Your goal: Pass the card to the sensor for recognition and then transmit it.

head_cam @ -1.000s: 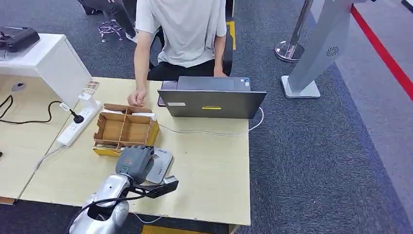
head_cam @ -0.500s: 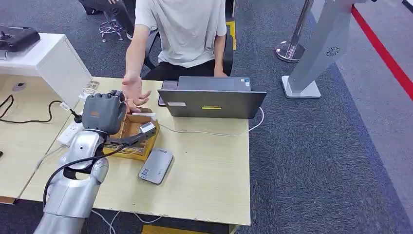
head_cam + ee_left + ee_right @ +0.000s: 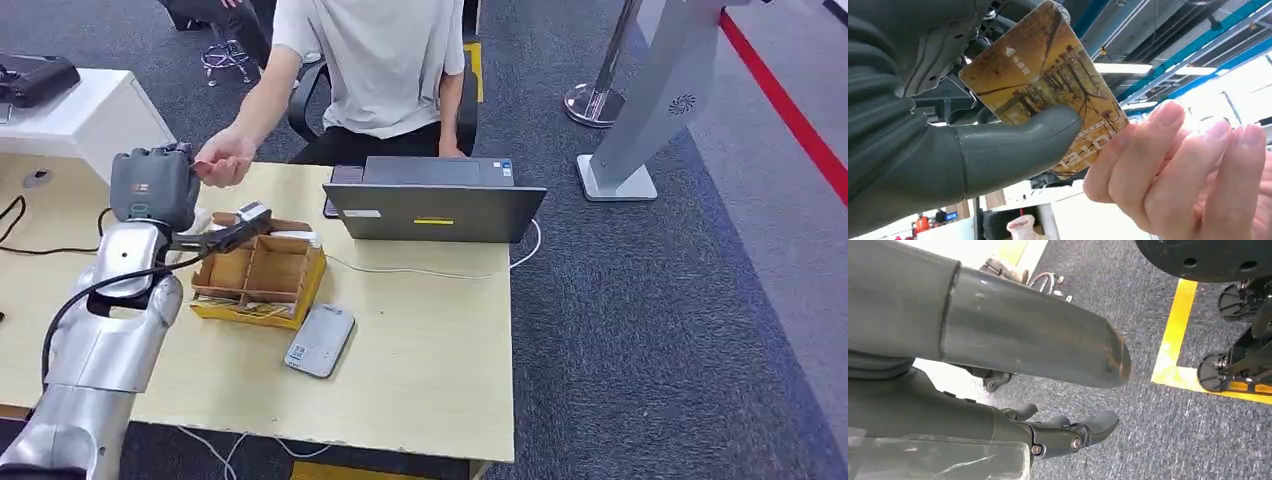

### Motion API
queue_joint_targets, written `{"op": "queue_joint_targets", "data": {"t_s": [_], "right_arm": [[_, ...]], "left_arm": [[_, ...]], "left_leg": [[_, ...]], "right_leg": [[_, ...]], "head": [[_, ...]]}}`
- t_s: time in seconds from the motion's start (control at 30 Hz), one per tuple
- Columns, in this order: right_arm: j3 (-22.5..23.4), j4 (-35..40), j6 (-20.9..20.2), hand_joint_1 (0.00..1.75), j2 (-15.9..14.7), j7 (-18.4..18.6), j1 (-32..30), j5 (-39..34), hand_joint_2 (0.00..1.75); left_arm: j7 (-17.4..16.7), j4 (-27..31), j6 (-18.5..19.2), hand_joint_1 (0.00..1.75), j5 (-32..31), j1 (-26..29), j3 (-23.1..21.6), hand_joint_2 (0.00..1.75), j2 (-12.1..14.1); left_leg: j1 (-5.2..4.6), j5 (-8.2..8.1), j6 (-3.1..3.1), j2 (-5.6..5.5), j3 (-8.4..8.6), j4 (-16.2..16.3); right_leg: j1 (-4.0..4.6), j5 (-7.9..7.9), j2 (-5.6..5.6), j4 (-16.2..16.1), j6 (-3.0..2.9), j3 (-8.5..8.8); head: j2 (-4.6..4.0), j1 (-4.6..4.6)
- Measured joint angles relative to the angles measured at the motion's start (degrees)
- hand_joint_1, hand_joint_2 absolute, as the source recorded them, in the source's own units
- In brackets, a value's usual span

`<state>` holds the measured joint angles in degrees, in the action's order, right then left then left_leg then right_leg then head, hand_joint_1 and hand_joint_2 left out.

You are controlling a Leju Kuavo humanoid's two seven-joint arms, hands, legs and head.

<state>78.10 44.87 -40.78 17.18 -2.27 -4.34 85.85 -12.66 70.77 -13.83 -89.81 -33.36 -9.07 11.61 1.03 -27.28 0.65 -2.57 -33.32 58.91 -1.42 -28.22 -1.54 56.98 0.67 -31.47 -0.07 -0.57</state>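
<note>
One thin, stiff, slick card (image 3: 1048, 85) sat pinched in your left hand (image 3: 150, 187); the person's hand (image 3: 1188, 175) should take its free edge.

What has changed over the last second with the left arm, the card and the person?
The left hand rose from over the grey sensor and swung up and left, carrying the card to the person's hand, which lifted off the table to meet it and now touches the card. Sensor, cardboard organizer and laptop stayed put.
</note>
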Motion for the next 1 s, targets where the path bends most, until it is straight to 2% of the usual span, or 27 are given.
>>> {"op": "queue_joint_targets", "data": {"t_s": [0.07,0.17,0.33,0.47,0.6,0.73,0.83,1.0], "right_arm": [[0.4,-0.2,0.0,0.0,-0.1,-0.2,0.1,0.4,1.75],[1.5,-0.3,-0.7,0.0,-0.1,-0.8,0.4,1.7,1.75],[2.8,-0.3,-1.0,0.0,-0.1,-1.1,0.9,2.8,1.75],[4.7,-0.1,-1.2,0.0,0.1,-1.4,1.6,3.8,1.75],[7.7,1.6,-1.7,0.0,1.5,-0.9,2.6,2.9,1.75],[9.3,1.4,1.0,0.0,2.3,2.5,2.7,-4.9,1.75],[10.2,0.5,3.3,0.0,2.6,3.6,2.5,-8.7,1.75],[10.6,-0.7,4.9,0.0,2.9,4.5,2.5,-11.8,1.75]], "left_arm": [[-0.1,-0.9,0.0,0.0,0.0,-0.2,0.0,1.75,0.3],[2.2,-1.6,-0.7,0.0,0.0,0.0,0.0,1.75,0.4],[2.9,-2.4,-1.7,0.0,0.0,0.6,0.0,1.75,0.3],[4.9,-1.7,-1.7,0.0,0.0,2.5,0.0,1.75,-0.2],[9.1,3.7,-0.8,0.0,0.8,6.3,0.3,1.75,-2.3],[12.3,13.2,3.4,0.0,3.9,13.8,0.3,1.75,-3.6],[11.8,20.3,5.1,0.0,5.0,21.1,-0.7,1.75,-3.7],[12.0,27.3,5.3,0.0,5.7,28.4,-2.8,1.75,-2.4]], "left_leg": [[0.0,0.0,0.0,0.0,-0.02,0.0],[0.0,0.0,0.0,-0.05,-0.06,0.0],[0.0,0.0,0.0,-0.03,-0.05,0.0],[0.0,0.0,0.0,-0.04,-0.04,0.0],[-0.02,0.0,0.0,-0.04,-0.05,0.0],[-0.04,-0.09,0.0,0.07,-0.04,0.0],[-0.03,-0.15,-0.01,0.18,-0.07,0.0],[-0.02,-0.16,-0.02,0.23,-0.06,0.0]], "right_leg": [[0.0,0.0,0.0,0.0,0.0,-0.01],[0.0,-0.01,0.03,0.0,0.01,-0.02],[0.0,-0.01,0.03,0.0,0.01,-0.03],[0.0,0.0,0.03,0.0,0.01,-0.02],[-0.01,-0.01,0.03,0.0,0.01,-0.01],[-0.03,-0.04,-0.08,0.0,0.02,-0.05],[-0.02,-0.06,-0.16,0.0,0.01,-0.15],[-0.01,-0.09,-0.16,0.0,0.02,-0.14]], "head": [[0.0,0.0],[0.0,-0.02],[0.0,-0.02],[0.0,0.0],[0.0,0.02],[0.0,0.04],[0.0,-0.02],[0.0,-0.02]]}}
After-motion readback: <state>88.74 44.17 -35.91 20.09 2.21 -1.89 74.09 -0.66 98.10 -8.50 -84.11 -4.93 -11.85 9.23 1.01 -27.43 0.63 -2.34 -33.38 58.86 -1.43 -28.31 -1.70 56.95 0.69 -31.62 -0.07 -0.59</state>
